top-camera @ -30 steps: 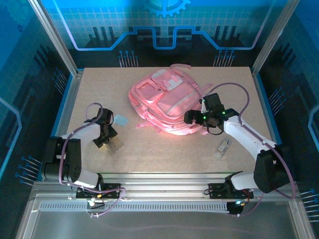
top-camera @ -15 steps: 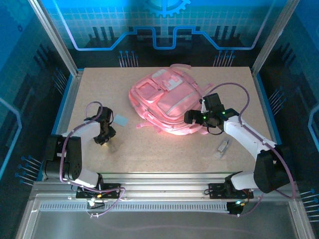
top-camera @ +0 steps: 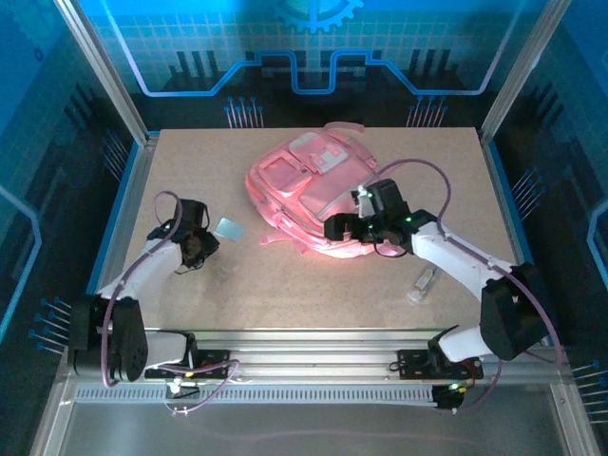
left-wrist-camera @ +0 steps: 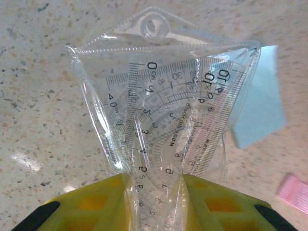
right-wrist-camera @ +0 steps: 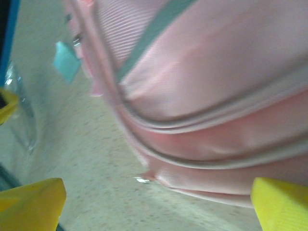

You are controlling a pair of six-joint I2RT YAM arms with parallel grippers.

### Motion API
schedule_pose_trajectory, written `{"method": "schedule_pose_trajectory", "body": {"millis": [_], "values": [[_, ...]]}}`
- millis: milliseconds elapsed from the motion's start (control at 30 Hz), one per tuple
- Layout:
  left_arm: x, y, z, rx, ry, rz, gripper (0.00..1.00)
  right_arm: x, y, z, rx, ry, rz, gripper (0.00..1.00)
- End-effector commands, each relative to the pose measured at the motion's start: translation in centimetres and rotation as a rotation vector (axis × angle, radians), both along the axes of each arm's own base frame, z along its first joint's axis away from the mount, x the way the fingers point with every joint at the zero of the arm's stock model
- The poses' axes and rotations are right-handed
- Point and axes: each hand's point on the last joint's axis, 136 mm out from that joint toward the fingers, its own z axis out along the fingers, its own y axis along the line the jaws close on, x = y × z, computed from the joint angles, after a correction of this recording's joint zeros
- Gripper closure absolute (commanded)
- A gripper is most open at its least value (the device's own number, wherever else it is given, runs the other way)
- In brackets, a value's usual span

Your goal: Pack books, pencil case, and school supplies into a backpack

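1. Speckled beige table (top-camera: 313, 294), boxed in by blue-lit walls (top-camera: 313, 47), with a metal rail (top-camera: 313, 344) along the near edge.
2. There's plenty of bare tabletop up front. The pink backpack (top-camera: 304, 190) lies flat, middle-back.
3. Left gripper (left-wrist-camera: 154, 187) is pinched on a clear ruler pouch (left-wrist-camera: 163, 110), with a pale-blue square (left-wrist-camera: 260, 106) just beside it.
4. Right gripper (top-camera: 334, 228) gapes wide at the backpack's near edge, gripping nothing. A small clear oblong piece (top-camera: 424, 283) lies by the right arm.

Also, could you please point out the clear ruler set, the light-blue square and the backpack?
clear ruler set (left-wrist-camera: 159, 120), left wrist view, protractor scale inside the sleeve.
light-blue square (top-camera: 228, 228), top external view, its middle.
backpack (top-camera: 323, 195), top external view, front pocket.
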Motion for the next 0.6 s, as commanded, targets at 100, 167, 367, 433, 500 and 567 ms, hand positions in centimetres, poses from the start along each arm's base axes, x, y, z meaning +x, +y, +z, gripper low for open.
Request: {"method": "schedule_pose_trajectory", "body": {"millis": [100, 167, 367, 433, 500, 567], "values": [[2.5, -3.8, 5.3, -0.133, -0.195, -0.035, 0.69, -1.2, 7.9, 2.8, 0.191, -0.052, 0.222, 0.03], [3.3, -5.7, 6.7, -0.169, -0.235, -0.062, 0.69, -1.4, 9.8, 2.9, 0.214, -0.052, 0.267, 0.06], [4.6, -10.5, 8.7, -0.233, -0.304, -0.140, 0.68, -1.5, 13.9, 3.4, 0.300, -0.030, 0.345, 0.12], [4.8, -11.7, 8.9, -0.258, -0.317, -0.153, 0.68, -1.6, 14.9, 3.4, 0.320, -0.018, 0.361, 0.15], [5.1, -12.7, 9.0, -0.275, -0.325, -0.165, 0.68, -1.7, 15.6, 3.2, 0.323, -0.009, 0.375, 0.18], [5.1, -13.6, 9.0, -0.289, -0.325, -0.181, 0.68, -1.7, 16.1, 2.9, 0.320, -0.004, 0.382, 0.23]]}}
